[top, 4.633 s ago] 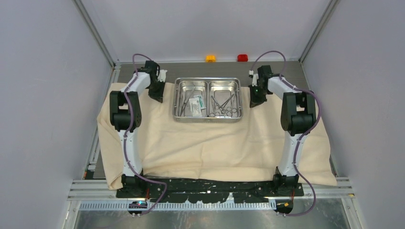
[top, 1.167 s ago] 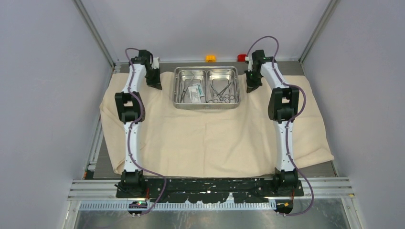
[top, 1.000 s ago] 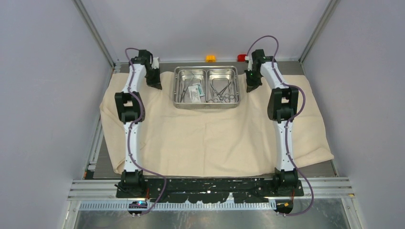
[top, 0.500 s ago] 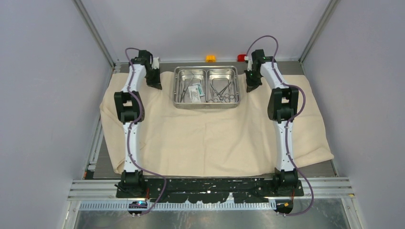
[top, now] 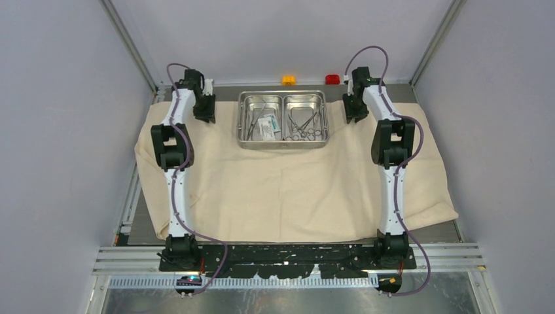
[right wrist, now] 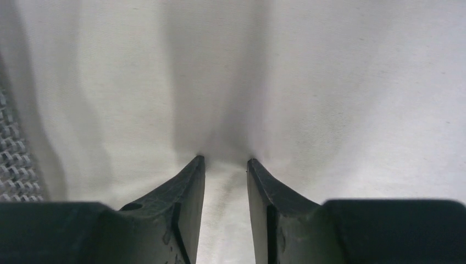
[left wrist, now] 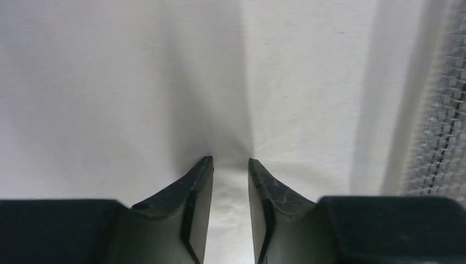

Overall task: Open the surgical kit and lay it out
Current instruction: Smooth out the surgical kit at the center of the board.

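The big beige cloth (top: 288, 190) lies spread over the table. The steel two-compartment tray (top: 283, 147) stands on its far middle. The left compartment holds white/teal packets (top: 267, 129) and straight handles; the right one holds ring-handled clamps (top: 304, 131). My left gripper (top: 204, 116) is at the cloth's far left, beside the tray. In the left wrist view the left gripper (left wrist: 230, 160) is opening over a ridge of cloth (left wrist: 110, 82). My right gripper (top: 355, 116) is at the far right. In the right wrist view the right gripper (right wrist: 225, 158) is opening the same way.
An orange block (top: 288, 80) and a red block (top: 332, 79) sit at the back wall behind the tray. Grey walls close in both sides. The cloth's near edge hangs close to the arm bases. Mesh table surface (left wrist: 445, 137) shows beyond the cloth's far edge.
Both grippers carried the cloth's far edge and the tray toward the back wall. In the last half second each gripper shifted outward, away from the tray, letting go of the cloth.
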{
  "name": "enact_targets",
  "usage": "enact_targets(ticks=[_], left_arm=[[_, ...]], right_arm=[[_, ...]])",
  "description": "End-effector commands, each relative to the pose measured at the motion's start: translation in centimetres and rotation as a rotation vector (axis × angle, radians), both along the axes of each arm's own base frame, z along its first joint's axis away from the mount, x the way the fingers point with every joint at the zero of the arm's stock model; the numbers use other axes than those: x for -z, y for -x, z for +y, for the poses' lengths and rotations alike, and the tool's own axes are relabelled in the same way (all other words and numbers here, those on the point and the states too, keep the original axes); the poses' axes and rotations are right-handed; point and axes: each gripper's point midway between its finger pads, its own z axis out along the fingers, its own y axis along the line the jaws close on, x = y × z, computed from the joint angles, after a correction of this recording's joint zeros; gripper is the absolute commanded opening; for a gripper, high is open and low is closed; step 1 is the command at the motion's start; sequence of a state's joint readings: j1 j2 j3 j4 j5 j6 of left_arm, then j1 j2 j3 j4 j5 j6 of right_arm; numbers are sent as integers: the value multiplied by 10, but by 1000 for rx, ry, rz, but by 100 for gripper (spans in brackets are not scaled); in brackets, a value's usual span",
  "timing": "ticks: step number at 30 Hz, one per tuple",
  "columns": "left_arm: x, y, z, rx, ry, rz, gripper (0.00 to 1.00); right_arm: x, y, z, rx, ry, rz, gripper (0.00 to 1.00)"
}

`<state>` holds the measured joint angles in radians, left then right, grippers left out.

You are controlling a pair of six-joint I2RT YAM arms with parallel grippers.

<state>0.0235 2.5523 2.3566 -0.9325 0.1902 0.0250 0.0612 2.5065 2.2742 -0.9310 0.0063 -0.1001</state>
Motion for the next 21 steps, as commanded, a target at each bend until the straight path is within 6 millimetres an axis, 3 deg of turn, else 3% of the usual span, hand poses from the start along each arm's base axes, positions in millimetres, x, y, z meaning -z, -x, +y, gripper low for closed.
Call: enact_targets(ticks=[1,5,14,21], left_arm=[[5,12,73,-79,-181,26,35],[6,16,88,-96,-198,34,42],[-7,20,111,-109,-258,17,55],[-12,36,142,-127,-322,37,61]], right_arm=[[-30,-5,-44,51,104,-71,41],[-33,0,-67,93,97,-75,45],[-18,12,-111,152,120,-39,49],[-16,22,-147,185,160,-18,50]])
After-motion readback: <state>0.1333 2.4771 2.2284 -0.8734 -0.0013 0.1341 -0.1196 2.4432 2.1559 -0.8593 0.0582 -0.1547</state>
